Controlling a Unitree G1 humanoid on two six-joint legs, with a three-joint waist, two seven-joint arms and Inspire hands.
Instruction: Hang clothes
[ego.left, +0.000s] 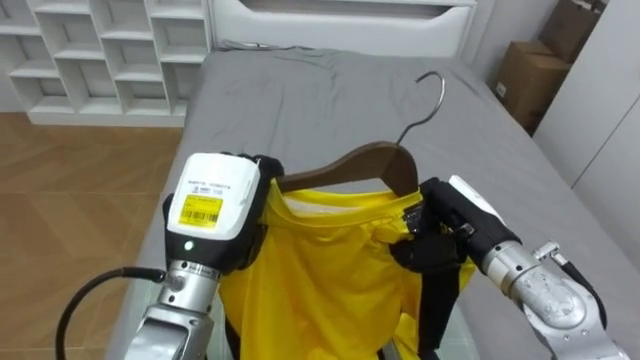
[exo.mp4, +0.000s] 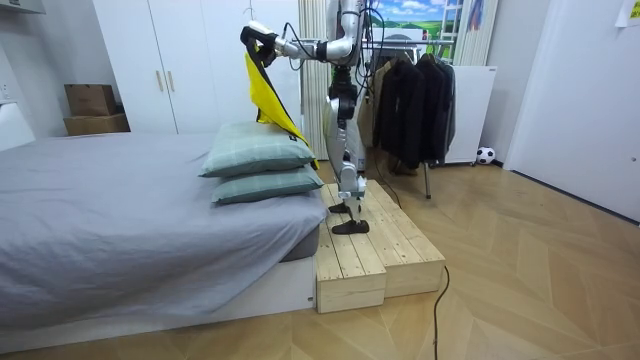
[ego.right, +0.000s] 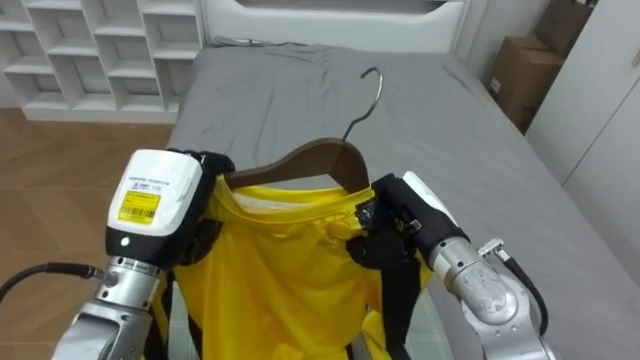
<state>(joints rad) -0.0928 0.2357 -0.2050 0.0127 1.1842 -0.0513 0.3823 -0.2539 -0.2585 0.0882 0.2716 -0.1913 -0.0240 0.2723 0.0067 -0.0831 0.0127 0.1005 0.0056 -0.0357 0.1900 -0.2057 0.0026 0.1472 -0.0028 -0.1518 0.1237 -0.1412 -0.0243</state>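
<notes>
Dressing step: bright yellow cloth top (ego.left: 320, 275) sits on dark wooden hanger w/ wire hook (ego.left: 362, 165), held up over grey bed's (ego.left: 330, 95) near end, L hand (ego.left: 215, 210) curled round hanger's left end, R hand (ego.left: 445, 228) pinching cloth at right shoulder; next prob. hook onto clothes rail (exo.mp4: 400, 42) behind.

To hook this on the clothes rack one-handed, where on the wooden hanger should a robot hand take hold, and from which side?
Probably the bare middle of the wooden hanger, just under the metal hook, coming from the robot's near side: the yellow shirt hangs over both ends, and the hook points away over the bed, leaving it free.
</notes>
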